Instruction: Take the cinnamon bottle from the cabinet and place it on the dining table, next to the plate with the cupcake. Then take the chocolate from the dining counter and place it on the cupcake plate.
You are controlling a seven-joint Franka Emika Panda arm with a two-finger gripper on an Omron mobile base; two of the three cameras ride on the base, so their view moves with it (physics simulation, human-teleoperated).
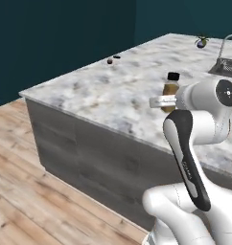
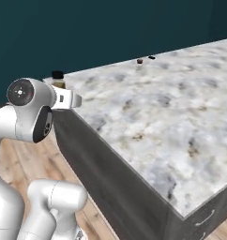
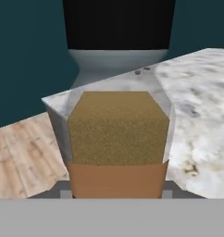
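The cinnamon bottle [image 1: 171, 91] is standing upright, black cap on top, clamped in the gripper [image 1: 167, 102] in front of the dining table [image 1: 113, 91]. The cupcake [image 1: 110, 61] and the chocolate [image 1: 117, 57] are lying well ahead, toward the slab's far edge.

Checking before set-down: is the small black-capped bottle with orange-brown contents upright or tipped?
Upright. The small black-capped bottle with orange-brown contents stands cap-up in the shut gripper, in front of the white marble-look dining table.
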